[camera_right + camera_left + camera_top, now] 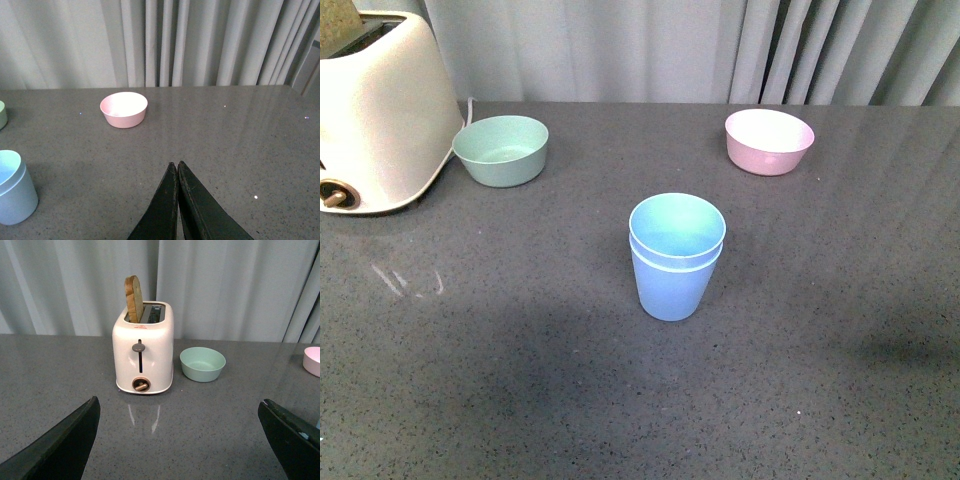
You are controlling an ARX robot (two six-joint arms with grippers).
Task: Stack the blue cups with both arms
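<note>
The two light-blue cups [675, 258] stand nested, one inside the other, upright at the middle of the grey table [520, 380]. The stack also shows at the edge of the right wrist view [14, 190]. Neither arm shows in the front view. In the left wrist view my left gripper [179, 407] is open and empty, its black fingers [70, 440] wide apart above bare table, facing the toaster. In the right wrist view my right gripper [176, 165] is shut on nothing, tips together above the table, well apart from the cups.
A white toaster [375, 110] with a bread slice [133, 299] stands at the back left. A mint-green bowl [502, 150] sits beside it. A pink bowl [769, 141] sits at the back right. Grey curtains hang behind the table.
</note>
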